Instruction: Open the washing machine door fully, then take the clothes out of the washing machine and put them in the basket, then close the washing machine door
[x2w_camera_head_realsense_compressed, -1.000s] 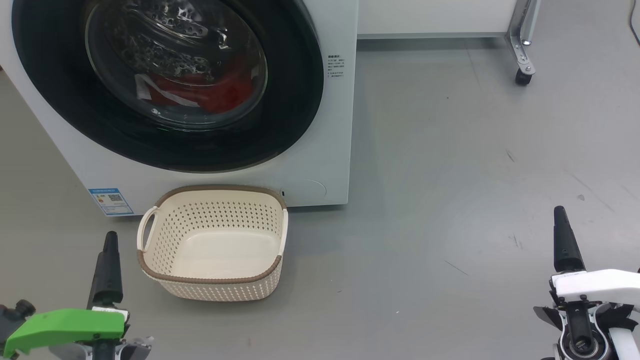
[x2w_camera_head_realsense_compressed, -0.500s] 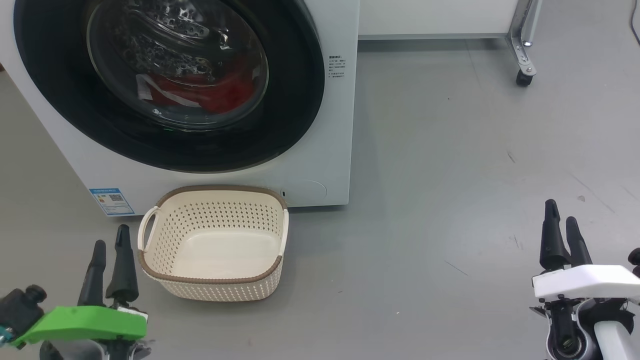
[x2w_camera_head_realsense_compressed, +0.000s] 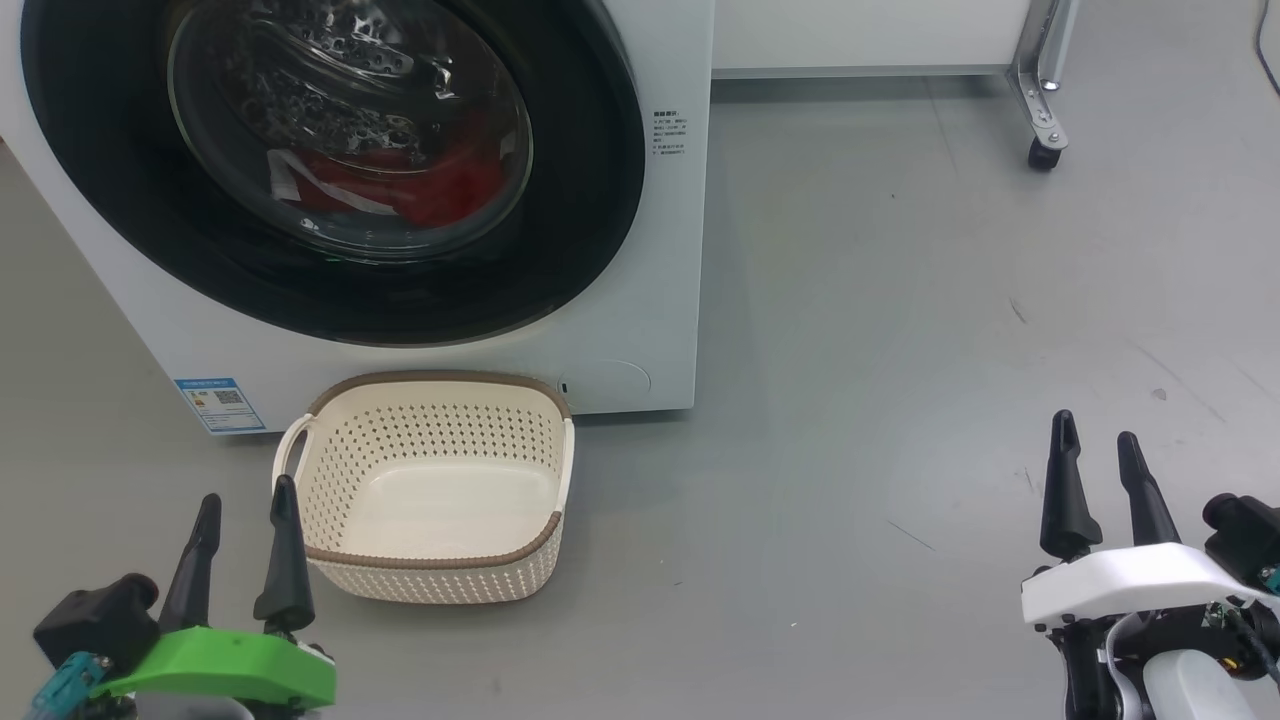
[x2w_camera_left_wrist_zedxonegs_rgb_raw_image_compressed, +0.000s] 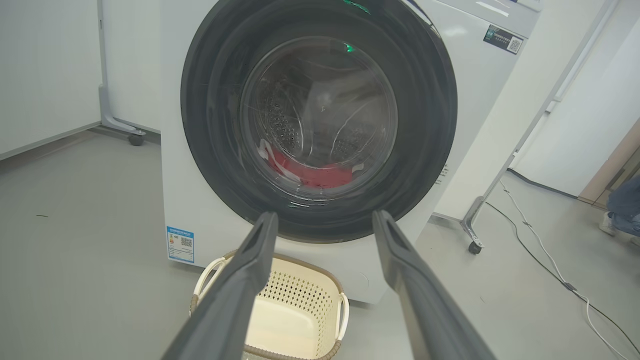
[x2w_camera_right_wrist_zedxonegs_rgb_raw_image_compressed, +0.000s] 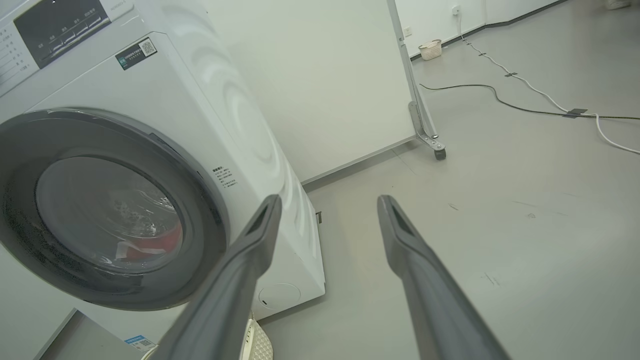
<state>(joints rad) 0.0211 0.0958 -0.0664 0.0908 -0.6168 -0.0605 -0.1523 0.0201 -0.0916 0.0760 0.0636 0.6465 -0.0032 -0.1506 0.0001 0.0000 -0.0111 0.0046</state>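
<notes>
I see left gripper and right gripper wide apart, holding nothing; washing machine door closed, clothes behind its glass.

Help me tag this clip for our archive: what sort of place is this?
Likely a lab or test space, not a home: the washing machine stands on a bare grey floor, beside a white panel on castors, with cables trailing across the floor.

Left gripper rolled at wrist: one finger seen edge-on became two spread fingers. Gripper slid toward 3 o'clock, inner finger ending over 8 o'clock corner of basket (head view). Right gripper rolled likewise, showed both fingers, drifted toward 10 o'clock.
</notes>
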